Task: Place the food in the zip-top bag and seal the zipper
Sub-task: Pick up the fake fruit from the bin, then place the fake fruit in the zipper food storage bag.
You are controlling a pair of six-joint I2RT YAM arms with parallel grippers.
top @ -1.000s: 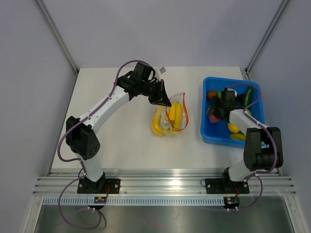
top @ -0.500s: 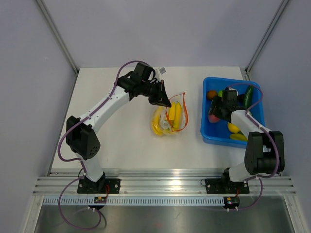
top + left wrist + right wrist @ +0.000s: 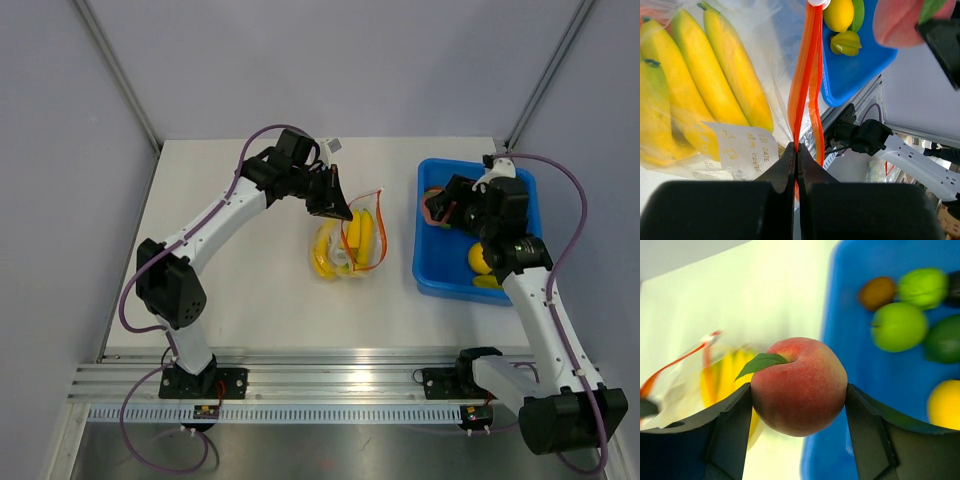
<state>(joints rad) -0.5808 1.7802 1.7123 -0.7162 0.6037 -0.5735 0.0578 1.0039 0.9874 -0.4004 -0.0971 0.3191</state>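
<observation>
Clear crinkly plastic: the zip-top bag (image 3: 352,262) lies on the white tabletop (image 3: 230,290), mouth side facing the blue bin (image 3: 432,278), w/ yellow banana bunches (image 3: 358,235) inside, smooth, curved and glossy. White label (image 3: 746,150) w/ handwriting on the bag's side. Bin is hard plastic, rectangular, and holds 2 green apples (image 3: 897,326), a brown round fruit (image 3: 877,291), a lemon (image 3: 839,14), a ribbed yellow-green star fruit (image 3: 846,43) & a dark green piece at the edge (can't tell what).

Left hand (image 3: 796,154) is pinched tight on the zipper (image 3: 802,75) — a thin orange-red strip rising from the fingers, looped open in the top view. Right hand (image 3: 798,407) holds the peach (image 3: 797,382) btw. its two black fingers, jaws fairly wide around it. Peach is round, pink-red, matte skin, small green leaf on top. It hangs over the bin's left part near the far corner, apart from the bag — bare tabletop btw. them.
</observation>
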